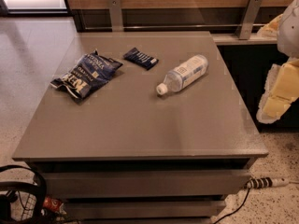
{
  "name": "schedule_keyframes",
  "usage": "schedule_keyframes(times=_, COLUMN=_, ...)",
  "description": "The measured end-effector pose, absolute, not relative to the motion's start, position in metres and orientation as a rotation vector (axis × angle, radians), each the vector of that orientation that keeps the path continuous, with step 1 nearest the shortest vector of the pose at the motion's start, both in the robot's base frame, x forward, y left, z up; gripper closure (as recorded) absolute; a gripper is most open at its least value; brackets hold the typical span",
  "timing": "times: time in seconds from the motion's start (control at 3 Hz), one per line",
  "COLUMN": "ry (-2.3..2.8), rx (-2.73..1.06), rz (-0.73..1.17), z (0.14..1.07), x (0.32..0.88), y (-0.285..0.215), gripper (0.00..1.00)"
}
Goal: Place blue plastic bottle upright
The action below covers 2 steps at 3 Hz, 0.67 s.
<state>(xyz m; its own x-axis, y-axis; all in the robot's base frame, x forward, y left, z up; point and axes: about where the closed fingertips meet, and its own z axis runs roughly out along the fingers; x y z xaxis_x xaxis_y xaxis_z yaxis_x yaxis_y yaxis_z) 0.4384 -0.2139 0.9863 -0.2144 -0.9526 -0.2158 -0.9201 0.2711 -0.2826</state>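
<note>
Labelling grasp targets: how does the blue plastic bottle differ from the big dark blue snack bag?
The blue plastic bottle is clear with a white cap; the snack bag is opaque dark blue with white print. The bottle is a cylinder lying on its side; the bag lies flat and crumpled. The bottle sits right of centre, the bag left. Both rest on the table, apart from the gripper at the picture's right edge.

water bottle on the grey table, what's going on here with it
Nothing is holding it yet. The clear water bottle lies on its side on the grey table, white cap toward the front left. The robot's pincer hangs beyond the table's right edge, apart from it. A dark blue snack bag and small dark blue packet lie to its left.
</note>
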Motion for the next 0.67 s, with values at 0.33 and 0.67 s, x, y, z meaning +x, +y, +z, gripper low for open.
schedule_keyframes(times=0.33, ry=2.193, rx=-1.71, rz=-0.136, z=0.988, x=0.442, y=-0.214, gripper=0.0)
schedule_keyframes(times=0.67, ry=2.099, rx=-1.741, rz=-0.169, z=1.003, x=0.468, y=-0.214, gripper=0.0)
